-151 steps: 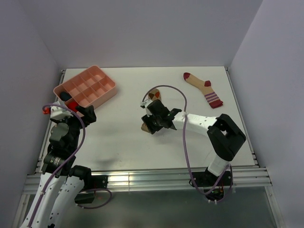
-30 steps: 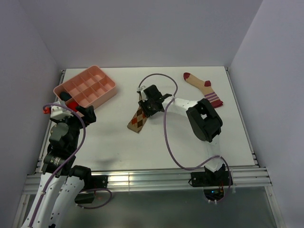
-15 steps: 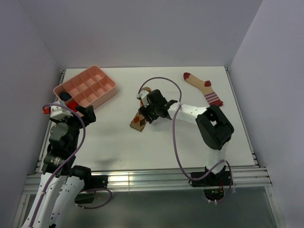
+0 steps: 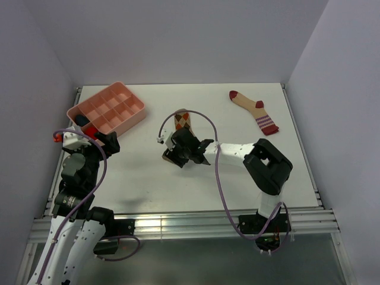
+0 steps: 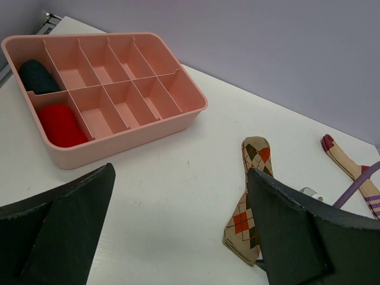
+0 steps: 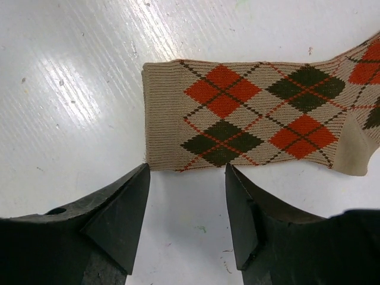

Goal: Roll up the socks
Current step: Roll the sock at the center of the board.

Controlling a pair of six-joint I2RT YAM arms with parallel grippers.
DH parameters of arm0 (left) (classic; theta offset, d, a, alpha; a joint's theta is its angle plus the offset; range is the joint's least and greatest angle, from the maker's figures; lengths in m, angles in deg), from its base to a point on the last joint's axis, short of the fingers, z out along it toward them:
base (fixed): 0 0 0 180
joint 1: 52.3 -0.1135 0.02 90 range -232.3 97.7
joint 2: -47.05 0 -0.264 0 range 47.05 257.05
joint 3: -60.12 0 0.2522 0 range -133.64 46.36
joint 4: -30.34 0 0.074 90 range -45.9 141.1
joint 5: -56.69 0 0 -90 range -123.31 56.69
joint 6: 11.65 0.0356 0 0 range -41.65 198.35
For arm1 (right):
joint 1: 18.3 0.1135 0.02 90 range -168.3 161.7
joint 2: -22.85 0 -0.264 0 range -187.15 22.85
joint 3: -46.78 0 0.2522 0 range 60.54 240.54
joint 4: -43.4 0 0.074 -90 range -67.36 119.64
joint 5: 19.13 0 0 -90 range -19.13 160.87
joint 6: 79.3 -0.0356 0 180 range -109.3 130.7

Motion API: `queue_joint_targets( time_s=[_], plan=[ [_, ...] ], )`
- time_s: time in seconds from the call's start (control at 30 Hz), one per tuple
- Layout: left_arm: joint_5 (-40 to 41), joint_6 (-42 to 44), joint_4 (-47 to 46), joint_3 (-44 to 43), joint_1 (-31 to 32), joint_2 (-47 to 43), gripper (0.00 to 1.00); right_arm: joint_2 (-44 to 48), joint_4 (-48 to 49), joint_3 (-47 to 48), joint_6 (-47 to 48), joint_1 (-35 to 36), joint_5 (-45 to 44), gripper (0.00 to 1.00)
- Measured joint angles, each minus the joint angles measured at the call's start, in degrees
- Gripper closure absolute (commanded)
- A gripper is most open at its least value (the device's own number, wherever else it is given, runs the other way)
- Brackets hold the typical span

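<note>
The argyle sock [image 6: 255, 119] lies flat and stretched out on the table, and its cuff end points toward the arms [image 4: 172, 155]. My right gripper [image 6: 187, 172] hovers low at that cuff end, open, both fingertips just off the sock's long edge with only bare table between them. The left wrist view shows the same argyle sock [image 5: 252, 190] partly behind my right finger. The tan sock with the red toe and striped cuff [image 4: 255, 110] lies flat at the far right, apart from both grippers. My left gripper [image 4: 104, 138] stays wide open and empty near the tray.
A pink divided tray [image 4: 133, 116] stands at the far left. It holds a dark bundle [image 5: 37, 77] and a red bundle [image 5: 59, 124] in two left compartments. The right arm's purple cable [image 4: 205, 122] arcs over the argyle sock.
My right gripper has slid a little to the left, to the argyle sock's cuff. The sock's toe end now shows. The left arm has not moved.
</note>
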Motion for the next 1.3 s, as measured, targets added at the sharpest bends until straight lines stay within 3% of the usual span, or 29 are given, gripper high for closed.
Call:
queue_joint_targets(
  time_s=[0.93, 1.13, 1.23, 1.3],
  plan=[
    [0.0, 0.0, 0.0, 0.0, 0.0, -0.1, 0.01, -5.2, 4.9, 0.0, 0.5, 2.9, -2.8, 0.45],
    [0.0, 0.0, 0.0, 0.0, 0.0, -0.1, 0.00, -5.5, 6.1, -0.1, -0.7, 2.9, -5.2, 0.57],
    [0.0, 0.0, 0.0, 0.0, 0.0, -0.1, 0.00, -5.6, 6.3, -0.4, -1.1, 2.9, -6.3, 0.69],
    [0.0, 0.0, 0.0, 0.0, 0.0, -0.1, 0.01, -5.6, 6.5, -0.5, -1.1, 2.9, -6.8, 0.84]
  ],
)
